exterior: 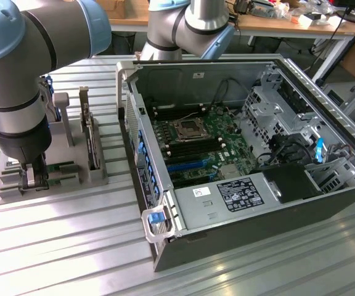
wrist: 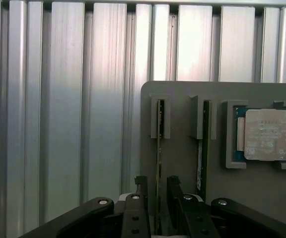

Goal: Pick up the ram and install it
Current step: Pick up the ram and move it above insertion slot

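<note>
right now the slatted aluminium table (exterior: 66,246) is carrying everything. the open computer case (exterior: 325,203) is lying toward the exterior view's right, and the arm (exterior: 17,80) is reaching straight down toward the exterior view's left. inside the case the motherboard (exterior: 227,145) is showing. under the arm the grey parts holder (wrist: 182,99) is sitting on the table, with a dark expansion card (exterior: 93,139) standing upright in it just beside the arm.

in the wrist view two green sticks are standing on edge in parallel slots of the holder. the ram (wrist: 158,144) being worked is the one farther from the silver processor chip (wrist: 268,134), and the second stick (wrist: 202,148) is sitting between them. the gripper (wrist: 157,187) is straddling the ram, its fingers (wrist: 141,198) spread with one on each side of the thin board. a sliver of gap seems to be showing on both sides, though the fingers are hiding the stick's lower part, so light contact is hard to rule out. nothing is being lifted, and the ram is sitting in its slot in the holder.

judging by this, the pick-up step is in hand, at the point of lining up for the grasp, and installing is not yet begun. that grasp is calling for the fingers to be centred on the board, pressing on its flat faces and keeping clear of the neighbouring stick.
</note>
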Motion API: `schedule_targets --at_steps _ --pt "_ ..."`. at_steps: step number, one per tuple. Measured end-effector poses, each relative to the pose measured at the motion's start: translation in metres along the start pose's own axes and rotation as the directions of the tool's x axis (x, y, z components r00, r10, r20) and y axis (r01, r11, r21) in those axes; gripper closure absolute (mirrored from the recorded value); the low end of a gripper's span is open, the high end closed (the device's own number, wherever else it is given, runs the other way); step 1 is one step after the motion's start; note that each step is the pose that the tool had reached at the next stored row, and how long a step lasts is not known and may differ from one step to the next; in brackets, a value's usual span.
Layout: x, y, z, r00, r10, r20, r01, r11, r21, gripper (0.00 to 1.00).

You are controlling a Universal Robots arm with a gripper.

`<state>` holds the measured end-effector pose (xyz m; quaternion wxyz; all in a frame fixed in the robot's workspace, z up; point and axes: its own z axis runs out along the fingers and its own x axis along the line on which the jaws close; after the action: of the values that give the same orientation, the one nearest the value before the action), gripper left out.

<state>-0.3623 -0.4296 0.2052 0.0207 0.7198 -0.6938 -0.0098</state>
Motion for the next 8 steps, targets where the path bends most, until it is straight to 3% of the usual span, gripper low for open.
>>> schedule_targets --at_steps 1,2,5,8 --pt "0.0000 0.0000 0.0000 1.0000 0.000 0.0000 0.000 1.0000 0.0000 0.70" --pt "0.0000 0.0000 0.0000 1.0000 0.000 0.0000 0.000 1.0000 0.0000 0.78" --pt "0.0000 0.0000 0.0000 1.0000 0.000 0.0000 0.000 1.0000 -0.0001 0.87" --pt "0.0000 0.0000 0.0000 1.0000 0.000 0.0000 0.000 1.0000 -0.0001 0.87"
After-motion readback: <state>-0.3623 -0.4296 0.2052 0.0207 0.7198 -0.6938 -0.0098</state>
